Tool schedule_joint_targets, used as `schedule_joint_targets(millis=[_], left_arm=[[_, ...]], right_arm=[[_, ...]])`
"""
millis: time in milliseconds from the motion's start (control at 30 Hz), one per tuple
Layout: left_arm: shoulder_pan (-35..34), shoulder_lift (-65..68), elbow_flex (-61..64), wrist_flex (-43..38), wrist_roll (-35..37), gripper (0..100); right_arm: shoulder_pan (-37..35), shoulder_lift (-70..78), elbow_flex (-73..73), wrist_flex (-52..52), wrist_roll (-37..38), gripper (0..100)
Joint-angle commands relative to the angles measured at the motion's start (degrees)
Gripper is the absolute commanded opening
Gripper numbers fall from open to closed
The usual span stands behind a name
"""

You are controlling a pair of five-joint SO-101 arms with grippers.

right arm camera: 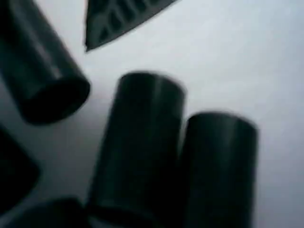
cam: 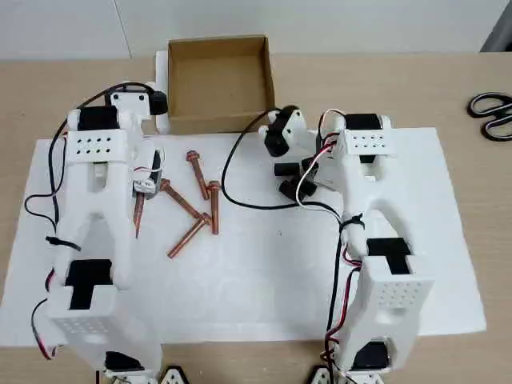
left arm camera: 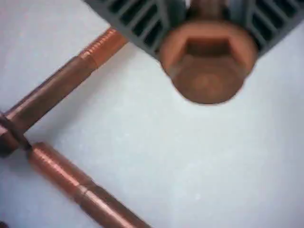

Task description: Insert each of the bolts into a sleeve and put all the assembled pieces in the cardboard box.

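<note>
Copper bolt (left arm camera: 209, 71), stiff, light and likely slick along its smooth shank, hangs pinched just under its head, a sound hold, in the left pincer (cam: 148, 182), left of the loose bolts (cam: 192, 204) on the worktop (cam: 416, 88). Black sleeves (right arm camera: 142, 142) crowd by the right pincer (cam: 306, 166); I cannot tell whether that one is spread.

The open brown cardboard box (cam: 216, 122) stands at the far edge of the white foam sheet (cam: 264, 272). On the sheet, copper metal bolts (cam: 214, 210) lie left. Black cylindrical sleeves (cam: 286, 170) lie right.
</note>
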Motion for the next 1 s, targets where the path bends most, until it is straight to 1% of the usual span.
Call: schedule_joint_targets(millis=[0,467,733,967], left_arm=[[0.26,-3.78,0.13,-1.49,0.0,1],[0.26,-3.87,0.22,-1.85,0.0,1],[0.26,-3.69,0.22,-1.85,0.0,1],[0.26,-3.52,0.22,-2.64,-0.18,1]], right_arm=[[-0.22,2.07,0.18,-1.01,-0.35,11.4],[0.04,5.85,0.18,-0.48,-0.53,11.8],[0.31,6.11,-5.36,4.97,-0.53,11.9],[0.22,5.85,-6.86,6.55,-0.53,11.9]])
